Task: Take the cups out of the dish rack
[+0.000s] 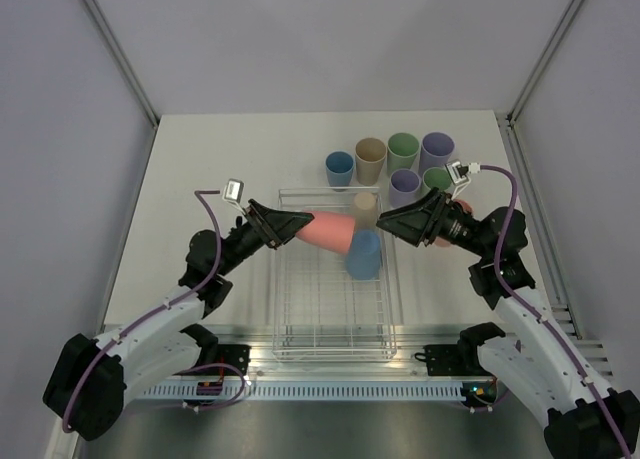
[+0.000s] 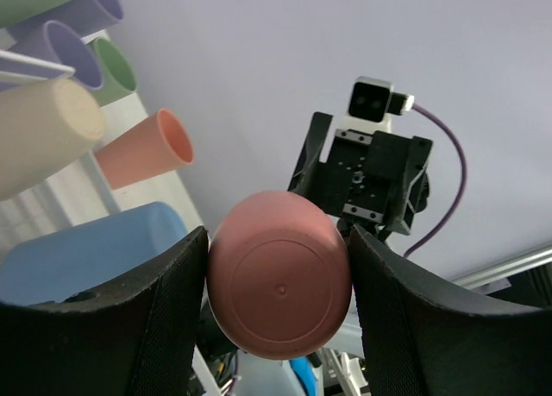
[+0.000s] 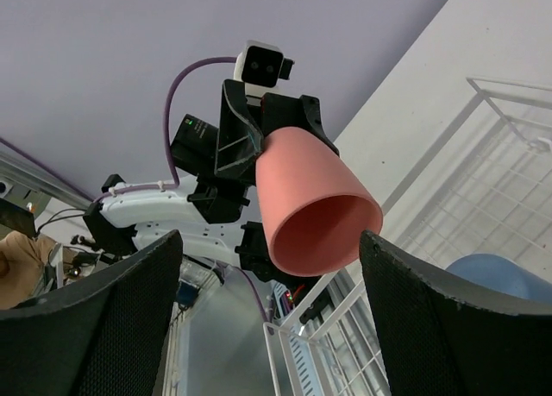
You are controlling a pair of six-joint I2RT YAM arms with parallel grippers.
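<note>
Presently, step in hand: hand-over of one coral pink cup (image 1: 332,232) between arms, above the dish rack (image 1: 318,314).

- Left gripper (image 1: 300,224): fingers (image 2: 155,314) pinching the coral pink cup at its base end. The cup is held on its side, mouth toward the right arm.
- Right gripper (image 1: 388,222): fingers (image 3: 108,314) spread wide, facing the cup's open mouth, apart from it.
- In the rack: blue cup (image 1: 363,255), base up; beige cup (image 1: 365,207), base up at the far end.
- On the table (image 1: 220,169) beyond the rack: unloaded cups (image 1: 403,151), six standing mouth-up (blue, beige, two green, two purple). A second coral cup (image 2: 142,150) stands near them, mostly hidden by the right arm from above.
- Next move, as judged: the right gripper advances until its fingers straddle the rim end, then closes. The left should let go only once that grip is firm, or the cup drops onto the rack.
</note>
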